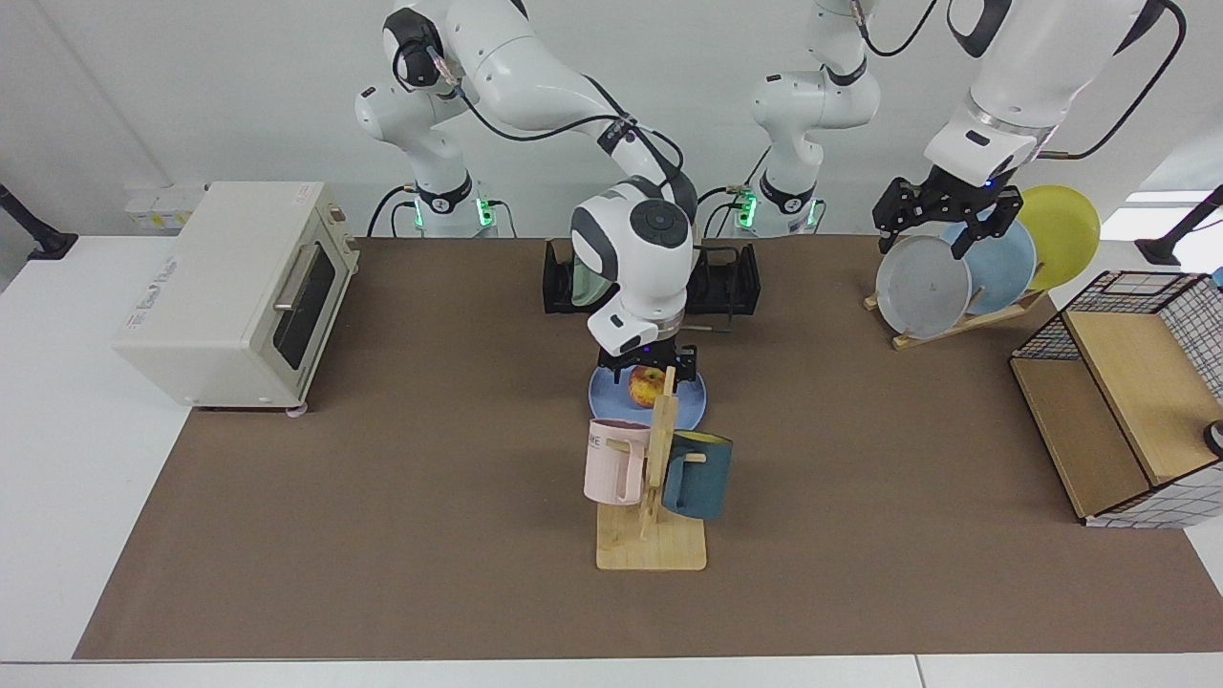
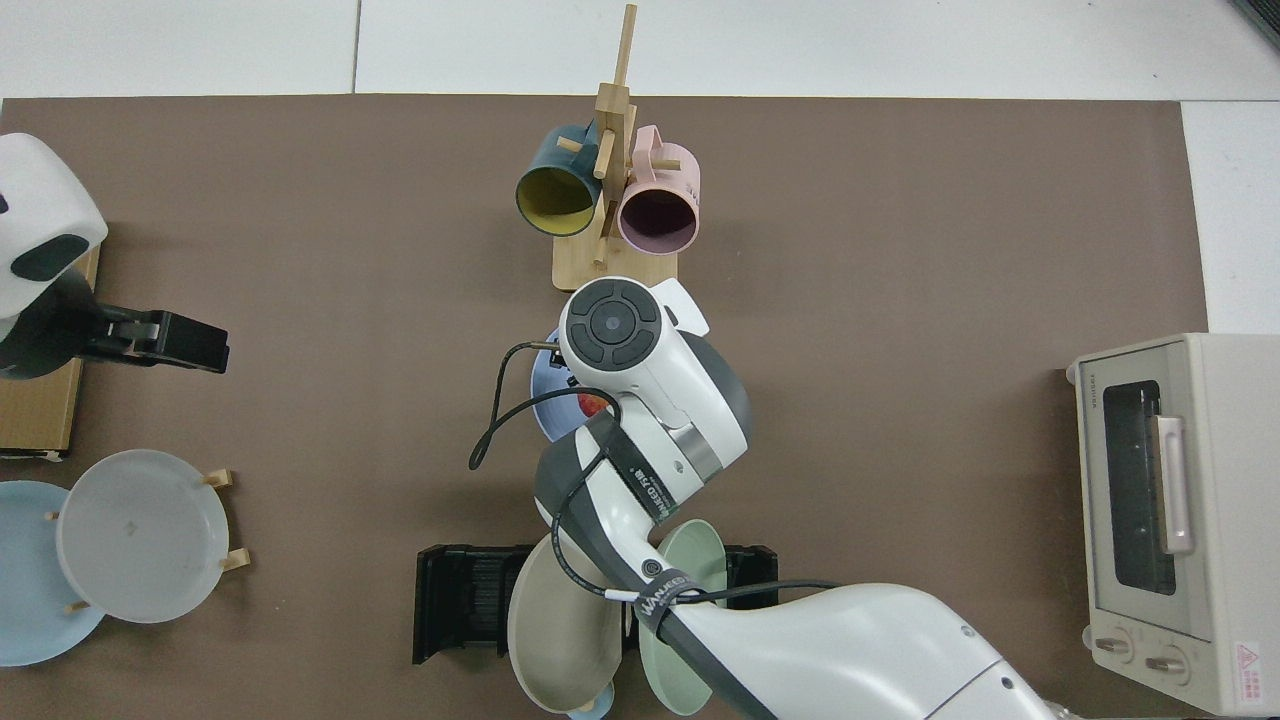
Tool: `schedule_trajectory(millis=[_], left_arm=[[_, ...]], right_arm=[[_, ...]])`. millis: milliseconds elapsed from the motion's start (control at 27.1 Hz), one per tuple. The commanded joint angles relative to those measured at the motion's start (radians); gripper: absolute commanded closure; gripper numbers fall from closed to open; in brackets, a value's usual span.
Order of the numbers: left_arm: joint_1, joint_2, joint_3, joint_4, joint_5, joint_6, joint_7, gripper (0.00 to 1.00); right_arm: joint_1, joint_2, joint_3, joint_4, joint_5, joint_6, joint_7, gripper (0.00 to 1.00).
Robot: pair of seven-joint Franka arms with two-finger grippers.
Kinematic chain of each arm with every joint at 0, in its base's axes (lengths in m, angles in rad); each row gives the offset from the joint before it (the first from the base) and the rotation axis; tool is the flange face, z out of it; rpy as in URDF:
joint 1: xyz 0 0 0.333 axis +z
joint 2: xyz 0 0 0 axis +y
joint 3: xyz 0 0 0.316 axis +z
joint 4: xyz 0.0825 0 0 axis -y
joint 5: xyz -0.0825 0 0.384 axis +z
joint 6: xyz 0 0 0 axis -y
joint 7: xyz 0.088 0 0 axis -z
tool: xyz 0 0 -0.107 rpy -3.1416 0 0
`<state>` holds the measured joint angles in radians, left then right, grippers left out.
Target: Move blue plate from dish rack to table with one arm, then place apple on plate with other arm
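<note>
The blue plate [image 1: 600, 396] lies flat on the brown mat of the table [image 1: 382, 478], in front of the black dish rack [image 1: 731, 283]. On it rests the red and yellow apple [image 1: 648, 386]. My right gripper [image 1: 648, 366] hangs open just above the apple, a finger on either side of its top and no grip on it. In the top view the right wrist covers most of the blue plate [image 2: 545, 386], and only a sliver of the apple [image 2: 592, 404] shows. My left gripper [image 1: 920, 247] waits open and empty, high up in front of the wooden plate stand.
A wooden mug tree [image 1: 654, 497] with a pink and a dark blue mug stands just in front of the plate. The dish rack [image 2: 460, 600] holds a beige and a green plate. A toaster oven [image 1: 239, 291], a plate stand [image 1: 955, 315] and a wire shelf [image 1: 1127, 411] flank the mat.
</note>
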<state>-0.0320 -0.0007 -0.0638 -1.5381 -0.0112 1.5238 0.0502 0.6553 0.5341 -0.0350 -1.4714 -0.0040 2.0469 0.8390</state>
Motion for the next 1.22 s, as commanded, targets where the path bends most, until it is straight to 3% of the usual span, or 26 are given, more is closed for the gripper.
schedule_trajectory(millis=[0,405,885,1179], left_arm=[[-0.012,-0.002,0.012,0.016,0.016,-0.024,-0.003,0.0],[-0.012,-0.002,0.012,0.016,0.016,-0.024,-0.003,0.0],[-0.012,-0.018,0.013,0.018,0.016,-0.024,-0.003,0.0],[-0.012,-0.03,0.013,0.018,0.016,-0.024,-0.003,0.0]], right_arm=[[-0.013,-0.051,0.013,0.036,-0.01,-0.073,-0.051,0.0],[-0.095,-0.192,0.007,0.005,-0.005,-0.135,-0.257,0.0],[-0.246,-0.338,0.001,-0.127,-0.024,-0.165,-0.56,0.0],[-0.371,-0.402,0.004,-0.156,-0.021,-0.192,-0.744,0.0]])
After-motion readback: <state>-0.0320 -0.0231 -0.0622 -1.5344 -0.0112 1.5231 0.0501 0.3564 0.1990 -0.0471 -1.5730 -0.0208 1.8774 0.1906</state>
